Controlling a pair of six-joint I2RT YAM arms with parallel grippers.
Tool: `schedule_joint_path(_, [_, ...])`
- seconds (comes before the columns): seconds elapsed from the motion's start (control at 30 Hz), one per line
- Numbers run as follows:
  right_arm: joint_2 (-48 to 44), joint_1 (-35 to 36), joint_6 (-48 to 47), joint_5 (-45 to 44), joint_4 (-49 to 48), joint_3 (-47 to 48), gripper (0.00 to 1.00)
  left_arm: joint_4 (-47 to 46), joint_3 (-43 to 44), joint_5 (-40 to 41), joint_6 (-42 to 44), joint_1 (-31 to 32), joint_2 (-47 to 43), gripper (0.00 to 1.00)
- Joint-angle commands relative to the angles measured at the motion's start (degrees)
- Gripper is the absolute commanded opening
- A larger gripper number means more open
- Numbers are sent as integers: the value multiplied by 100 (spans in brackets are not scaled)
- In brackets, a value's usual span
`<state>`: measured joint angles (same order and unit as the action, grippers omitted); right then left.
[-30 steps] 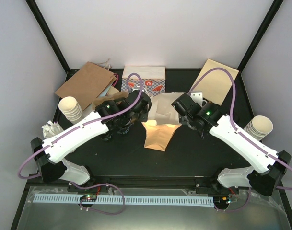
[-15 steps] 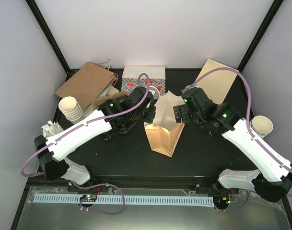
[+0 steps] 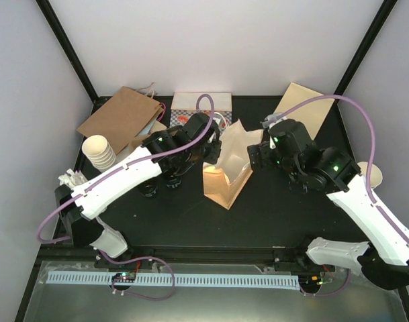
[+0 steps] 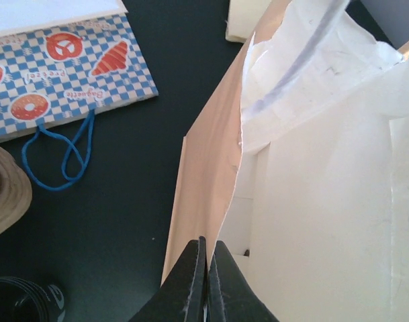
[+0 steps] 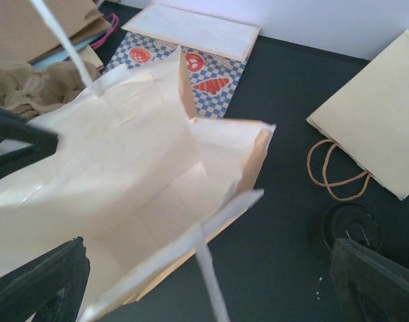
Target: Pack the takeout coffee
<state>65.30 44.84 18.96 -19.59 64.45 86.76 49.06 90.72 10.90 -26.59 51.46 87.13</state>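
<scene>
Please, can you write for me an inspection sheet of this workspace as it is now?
Surface: black table, no damage seen.
Job's things: two black cups left of the paper bag, outside it; the bag stands open.
Clutter: flat bags, white cup stacks, crumpled paper.
Grippers: left gripper shut on the bag's edge; right gripper open beside its mouth.
Cables: purple cables, no snag seen.
Surroundings: white walls, nothing else seen.

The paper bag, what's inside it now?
Right wrist view: the paper bag shows only bare pale lining and its folded bottom, nothing in it. The nearest corner is hidden by its wall.
</scene>
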Motion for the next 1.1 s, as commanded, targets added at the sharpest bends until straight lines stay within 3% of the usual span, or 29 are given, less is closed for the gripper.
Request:
schedule_joint_path(0.0, [-430,-37,-44,216,-229,26,100,-281,425,88,-106,-193,157,2])
schedule_joint_path(0.23, [-1003,-39,-59,259,-401,-79,100,-427,790,-87,-257,-383,711,2])
schedule_joint_path(0.47, [-1380,-41,87,230,-569,-824,100,-904,936,-234,-365,-497,1077,2])
schedule_joint_path(0.5, [-1405,-39,137,261,-563,-897,100,-950,962,-255,-363,-497,1108,4])
schedule_joint_path(0.63, [-1530,-41,341,484,-599,-1309,100,-846,1113,-336,-349,-497,1157,36])
schedule_joint_path(0.77, [-1742,-38,344,572,-726,-1649,100,-650,1106,-478,-305,-496,937,53])
schedule_joint_path(1.07, [-2170,-39,58,986,-1275,-2329,100,185,672,-579,-268,-497,-272,63])
